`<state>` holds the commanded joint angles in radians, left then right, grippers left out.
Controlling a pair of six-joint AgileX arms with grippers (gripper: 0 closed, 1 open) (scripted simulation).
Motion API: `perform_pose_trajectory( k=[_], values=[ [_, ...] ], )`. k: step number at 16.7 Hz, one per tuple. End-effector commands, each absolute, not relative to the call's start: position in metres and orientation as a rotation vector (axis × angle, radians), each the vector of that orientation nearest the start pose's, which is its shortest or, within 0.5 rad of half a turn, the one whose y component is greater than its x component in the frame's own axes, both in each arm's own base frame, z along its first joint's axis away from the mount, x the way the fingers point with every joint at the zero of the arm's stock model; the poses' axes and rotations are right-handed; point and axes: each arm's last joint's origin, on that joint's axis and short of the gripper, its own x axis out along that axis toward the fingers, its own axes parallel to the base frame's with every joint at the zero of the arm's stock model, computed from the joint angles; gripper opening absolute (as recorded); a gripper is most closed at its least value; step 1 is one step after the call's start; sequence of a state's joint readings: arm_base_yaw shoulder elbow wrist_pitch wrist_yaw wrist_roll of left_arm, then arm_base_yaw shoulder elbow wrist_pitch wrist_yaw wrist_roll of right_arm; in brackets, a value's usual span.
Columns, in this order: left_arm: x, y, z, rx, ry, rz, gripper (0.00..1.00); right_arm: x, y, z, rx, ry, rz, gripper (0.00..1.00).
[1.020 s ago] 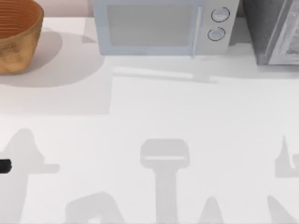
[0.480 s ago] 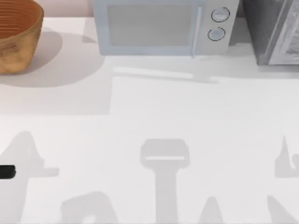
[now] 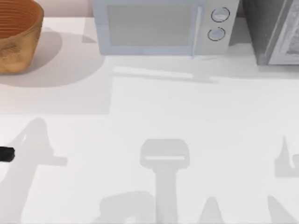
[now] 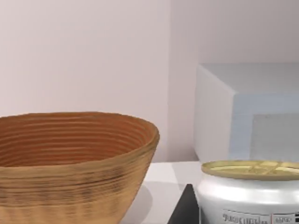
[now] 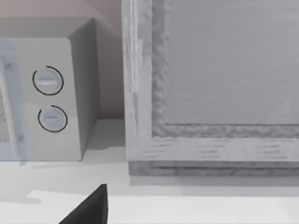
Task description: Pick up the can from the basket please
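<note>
The basket (image 3: 16, 37), a round golden-brown wicker bowl, stands at the table's back left corner. Well in front of it, at the table's left edge, a black part of my left gripper (image 3: 5, 154) pokes into the top view. In the left wrist view the can (image 4: 250, 196), with a golden-yellow top and a pale silvery side, sits close to the camera and outside the basket (image 4: 70, 158). A dark finger (image 4: 186, 210) presses against its side. A dark bit of my right gripper (image 5: 88, 210) shows in the right wrist view, facing the back right of the table.
A pale blue-grey microwave (image 3: 163, 25) stands at the back middle, with its two dials (image 5: 49, 98) in the right wrist view. A grey box-like appliance (image 3: 275, 30) fills the back right corner. Arm shadows lie across the white tabletop (image 3: 154, 112).
The black part of my left gripper first slid toward the front edge, then moved back toward the basket. The arm shadows at front left shifted to the right. The basket has not moved.
</note>
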<state>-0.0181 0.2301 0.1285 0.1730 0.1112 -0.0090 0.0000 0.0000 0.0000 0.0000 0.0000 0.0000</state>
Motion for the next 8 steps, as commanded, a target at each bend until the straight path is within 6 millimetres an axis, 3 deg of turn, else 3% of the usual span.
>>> perform_pose_trajectory(
  k=[8],
  values=[
    [0.165,-0.02,0.265,-0.002,-0.171,-0.397,0.0,0.106,-0.001,0.16,0.0,0.0,0.0,1.0]
  ],
)
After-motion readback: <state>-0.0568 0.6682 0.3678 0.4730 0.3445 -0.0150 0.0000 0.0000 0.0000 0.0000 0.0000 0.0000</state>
